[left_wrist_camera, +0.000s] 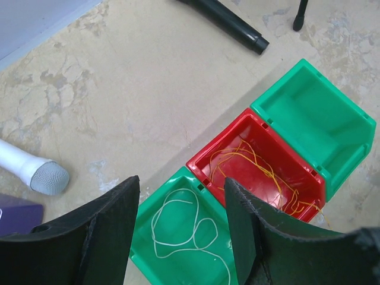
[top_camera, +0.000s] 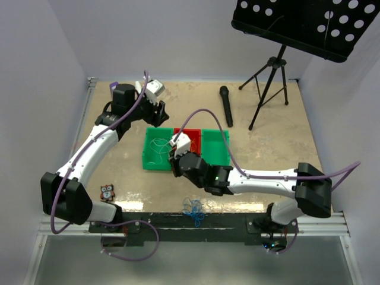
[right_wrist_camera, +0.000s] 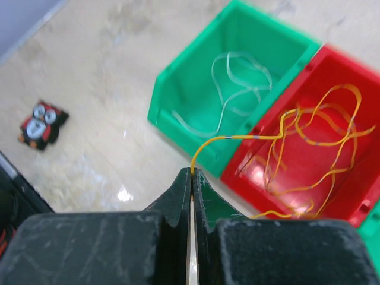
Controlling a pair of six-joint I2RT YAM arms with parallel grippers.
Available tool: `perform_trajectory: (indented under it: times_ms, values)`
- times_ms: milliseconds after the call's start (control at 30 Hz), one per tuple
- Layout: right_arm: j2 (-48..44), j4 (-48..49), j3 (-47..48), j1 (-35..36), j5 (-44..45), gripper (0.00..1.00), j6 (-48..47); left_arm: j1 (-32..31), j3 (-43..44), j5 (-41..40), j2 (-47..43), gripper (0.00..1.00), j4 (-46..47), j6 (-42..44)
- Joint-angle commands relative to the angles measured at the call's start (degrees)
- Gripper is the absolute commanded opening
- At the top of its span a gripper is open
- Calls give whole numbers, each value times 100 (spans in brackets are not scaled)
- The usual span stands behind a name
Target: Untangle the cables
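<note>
My right gripper [right_wrist_camera: 192, 173] pinches the orange-yellow cable [right_wrist_camera: 309, 139] between closed fingers, trailing from the red bin [right_wrist_camera: 347, 65] at frame right. My left gripper [left_wrist_camera: 180, 187] hangs, jaws spread. What seems a blue cable [top_camera: 194, 212] lies bottom centre.

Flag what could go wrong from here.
The right gripper pinches just a thin stretch of the orange cable; it may slip free. Most of that cable lies looped in the red bin, so pulling could drag it out toward the white cable next door. The blue cable sits at the near edge of the table and might drop off.
</note>
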Motion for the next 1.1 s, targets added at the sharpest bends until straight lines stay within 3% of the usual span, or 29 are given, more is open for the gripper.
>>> perform_trajectory:
  times_ms: [0,300,733,1067]
  values:
    - [-103,78,220,-430,-16,0,-398,41,-24,158,-216,64,181,-144]
    - [379,552,308,-1309,-306,0,-697,41,-95,201,-252,64,163,-162]
    - [1636,764,695,-1687,-333,0,-285,41,-130,263,-339,64,119,-136]
    - [2507,299,1143,-1732,-544,0,260,41,-139,272,-331,64,181,-162]
